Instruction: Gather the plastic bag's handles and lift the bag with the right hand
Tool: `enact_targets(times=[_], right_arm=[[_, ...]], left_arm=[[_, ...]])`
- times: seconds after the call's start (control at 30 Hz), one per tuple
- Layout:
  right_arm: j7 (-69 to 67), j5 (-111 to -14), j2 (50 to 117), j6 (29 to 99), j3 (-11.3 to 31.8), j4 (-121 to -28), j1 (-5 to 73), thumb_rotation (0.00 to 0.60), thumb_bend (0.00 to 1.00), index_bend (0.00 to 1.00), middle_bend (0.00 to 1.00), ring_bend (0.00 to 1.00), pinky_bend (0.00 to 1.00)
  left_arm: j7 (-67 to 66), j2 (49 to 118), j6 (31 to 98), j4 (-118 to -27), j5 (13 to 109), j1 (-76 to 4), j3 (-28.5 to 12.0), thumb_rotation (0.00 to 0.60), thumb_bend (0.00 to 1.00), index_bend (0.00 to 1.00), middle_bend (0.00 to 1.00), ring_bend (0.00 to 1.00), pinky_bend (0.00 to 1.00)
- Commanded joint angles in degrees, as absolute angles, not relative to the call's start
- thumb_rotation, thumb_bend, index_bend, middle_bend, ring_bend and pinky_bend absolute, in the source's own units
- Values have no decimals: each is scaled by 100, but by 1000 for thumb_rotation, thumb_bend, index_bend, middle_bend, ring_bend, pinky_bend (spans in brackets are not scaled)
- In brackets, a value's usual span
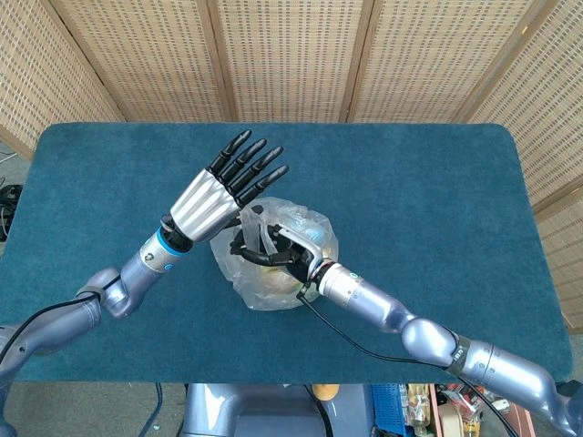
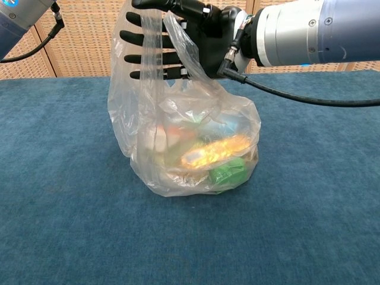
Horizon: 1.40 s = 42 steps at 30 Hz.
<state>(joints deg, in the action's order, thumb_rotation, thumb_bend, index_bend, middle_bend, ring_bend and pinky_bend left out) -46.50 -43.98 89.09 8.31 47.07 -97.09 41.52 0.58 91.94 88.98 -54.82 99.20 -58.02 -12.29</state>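
Note:
A clear plastic bag [image 1: 278,264] [image 2: 196,148] with green and orange items inside sits on the blue table [image 1: 437,182]. My right hand [image 1: 273,248] [image 2: 196,32] reaches in from the right at the bag's top. Both handles [image 2: 148,27] run up taut and pass between its thumb and fingers, while the lower fingers [image 2: 148,56] stretch out behind the plastic. The bag's bottom rests on the cloth. My left hand [image 1: 223,187] hovers flat and open just beyond the bag on its left, fingers spread, touching nothing. Only its arm [image 2: 24,15] shows in the chest view.
Wicker screens [image 1: 291,55] stand behind the table's far edge. The right arm's black cable [image 1: 355,341] trails over the cloth near the front edge. Blue cloth surrounds the bag on all sides.

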Motion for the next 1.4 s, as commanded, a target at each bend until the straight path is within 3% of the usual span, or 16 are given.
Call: enact_targets(times=[0.03,0.9,1.0,1.17,1.4], right_arm=[[-4646,-4405,8909,793,4710,-9698,4155,600,391,439,446,233,174],[-4623,-4360,9061,809,4748,-9610,4323,600,426,436,449,242,175],[-4643,-4346,9062,746,4762,-9612,4313,600,498,444,463,266,180],[-4663,-4339,9054,666,4803,-9635,4249,600,717,474,523,342,216],[-4680,-4319,9031,500,4866,-9678,4144,600,807,480,575,426,274]], left_arm=[[62,9205,8863,-5447,9897,-5811,-1226,600,180,0,0,0,0],[122,9209,8834,-5448,9795,-5836,-1251,600,179,0,0,0,0],[128,9209,8819,-5430,9782,-5830,-1244,600,179,0,0,0,0],[159,9238,8778,-5374,9743,-5817,-1233,600,180,0,0,0,0],[210,9302,8763,-5263,9730,-5801,-1197,600,180,0,0,0,0]])
